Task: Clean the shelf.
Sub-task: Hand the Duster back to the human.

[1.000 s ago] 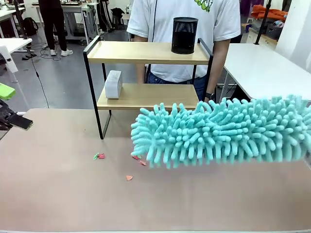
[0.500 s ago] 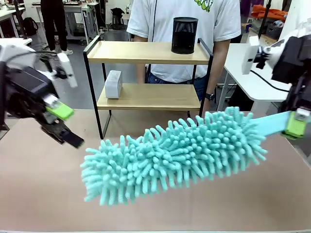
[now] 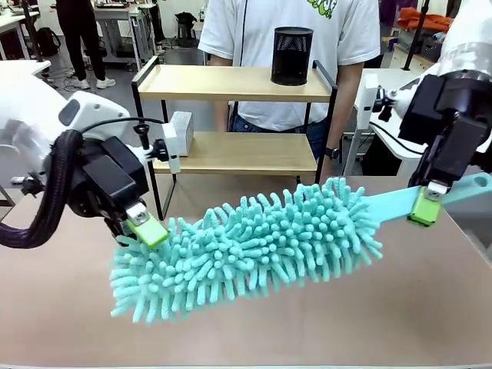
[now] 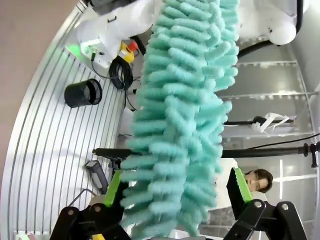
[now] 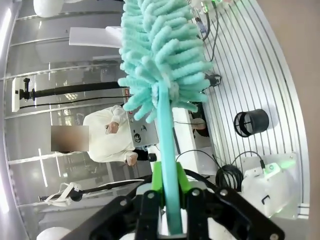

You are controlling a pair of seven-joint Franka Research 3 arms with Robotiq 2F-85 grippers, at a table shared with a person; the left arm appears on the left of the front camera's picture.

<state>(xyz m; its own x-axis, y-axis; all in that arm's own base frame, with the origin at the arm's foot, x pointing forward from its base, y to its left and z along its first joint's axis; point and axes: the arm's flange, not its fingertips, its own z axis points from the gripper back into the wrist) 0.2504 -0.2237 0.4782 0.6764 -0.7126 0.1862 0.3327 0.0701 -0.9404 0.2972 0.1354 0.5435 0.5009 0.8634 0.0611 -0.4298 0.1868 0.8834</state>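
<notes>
Front view: two-tier light wooden shelf with black metal frame [image 3: 231, 152] at table's 12 o'clock; teal fluffy microfibre duster [image 3: 246, 250] midair before it, right gripper [image 3: 425, 206] jaws clenched on handle.
Left wrist view: left gripper [image 4: 177, 187] jaws released, straddling duster.
Right wrist view: handle pinched between green pads [image 5: 157, 176].

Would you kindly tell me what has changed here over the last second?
The left hand came in from the table's left edge; its open fingers now straddle the teal duster's tip. The duster swung left and tilted, handle end higher, held throughout by the right hand. The shelf, black mesh cup and white box stayed put.
</notes>
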